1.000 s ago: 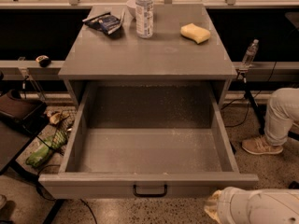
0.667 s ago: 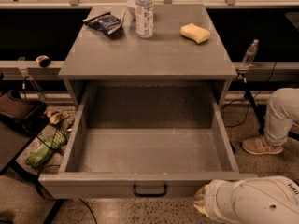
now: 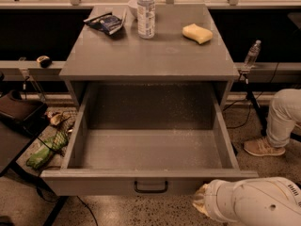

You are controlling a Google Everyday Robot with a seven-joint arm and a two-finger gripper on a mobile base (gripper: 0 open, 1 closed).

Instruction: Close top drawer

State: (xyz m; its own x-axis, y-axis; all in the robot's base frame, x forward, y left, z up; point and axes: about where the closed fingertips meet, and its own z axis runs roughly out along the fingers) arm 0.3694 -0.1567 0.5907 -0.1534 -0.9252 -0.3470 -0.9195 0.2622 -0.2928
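The top drawer (image 3: 108, 184) of the grey cabinet (image 3: 150, 55) is pulled far out toward the camera, and its inside is empty. Its small black bar handle (image 3: 151, 187) sits at the centre of the front panel. My white arm (image 3: 254, 202) enters from the bottom right. The gripper (image 3: 201, 202) is at its left end, just below the right part of the drawer's front panel and right of the handle. The lower drawers are hidden under the open one.
On the cabinet top stand a water bottle (image 3: 146, 12), a yellow sponge (image 3: 197, 33) and a snack bag (image 3: 106, 22). A person's leg and shoe (image 3: 275, 126) are on the right. A green bag (image 3: 47, 147) and a dark table (image 3: 16, 126) are on the left.
My arm has moved left along the bottom edge, bringing the gripper closer to the drawer front. The drawer has moved in slightly.
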